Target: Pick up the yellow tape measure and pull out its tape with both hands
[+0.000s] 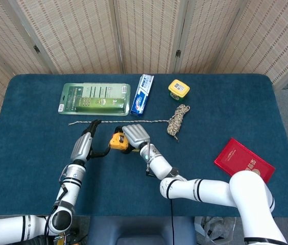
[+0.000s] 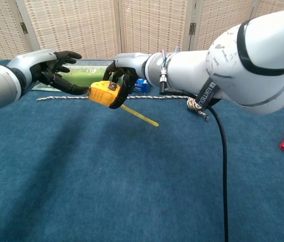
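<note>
My right hand (image 1: 136, 136) (image 2: 124, 70) grips the yellow tape measure (image 1: 118, 141) (image 2: 103, 93) from above and holds it off the blue table (image 1: 26, 127). A short length of yellow tape (image 2: 139, 115) sticks out of the case, slanting down to the right. My left hand (image 1: 85, 145) (image 2: 51, 68) is just left of the case with its fingers spread. One lower fingertip reaches the case's left edge. Nothing is held in the left hand.
Behind the hands lie a thin cord (image 1: 113, 122), a green blister pack (image 1: 95, 99), a blue box (image 1: 141, 94), a small yellow box (image 1: 178, 89) and a coiled rope (image 1: 178, 120). A red booklet (image 1: 243, 161) lies at the right. A black cable (image 2: 222, 166) hangs from my right arm.
</note>
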